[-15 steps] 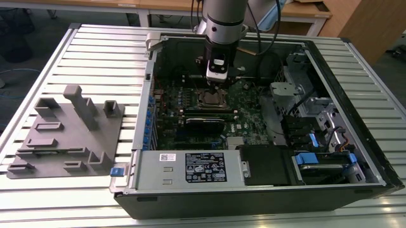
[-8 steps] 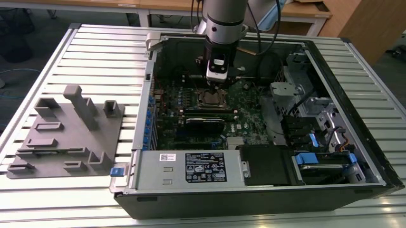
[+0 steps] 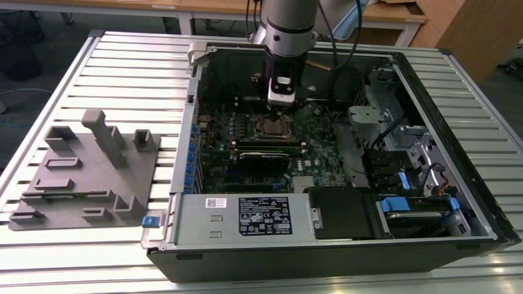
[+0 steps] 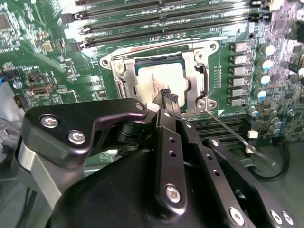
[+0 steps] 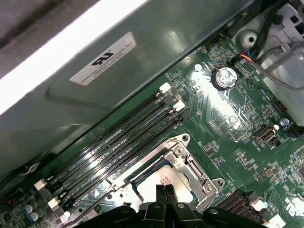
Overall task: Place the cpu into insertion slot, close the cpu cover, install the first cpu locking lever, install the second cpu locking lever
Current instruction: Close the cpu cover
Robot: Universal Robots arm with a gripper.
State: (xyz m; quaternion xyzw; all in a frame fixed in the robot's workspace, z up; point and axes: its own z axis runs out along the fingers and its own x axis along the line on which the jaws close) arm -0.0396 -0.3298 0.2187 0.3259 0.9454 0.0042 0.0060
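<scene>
Gripper: gripper (image 4: 168, 97) has its fingers pressed together, nothing pinched; tips point down at the socket.
Cpu: cpu (image 4: 159, 81) lies flat in insertion slot (image 4: 191, 90), directly under the tips. Tip sits over chip's near edge; contact or not, can't tell.
Cover: cpu cover (image 4: 124, 76) looks folded down, framing the chip all round below the tips.
Lever: thin lever rod (image 4: 230, 130) sticks out free from the socket corner just beside the fingers and angles off across the board. Looks unhooked. Other lever: can't tell.
Step (my read): chip seated, cover shut, so approx. at 1st locking lever.
Needs (judgement): closed tips used as a pusher on the rod, pressing down plus sideways to tuck it under its catch. Wire is thin and prob. springy, so it could skid off the tips.
Edges: memory slots (image 5: 114, 142) run just past the socket, beyond the tips. Capacitor row (image 4: 263, 66) is near, on the lever side. Case wall (image 5: 118, 85) rises behind the mem slots.
Room: open straight above the socket, w/ the arm upright over it in the exterior view; tight sideways. Black cable (image 4: 280, 166) lies near the rod's far end.
Outside: grey fixture tray (image 3: 82, 171) on slatted table (image 3: 122, 55), well apart from gripper.
</scene>
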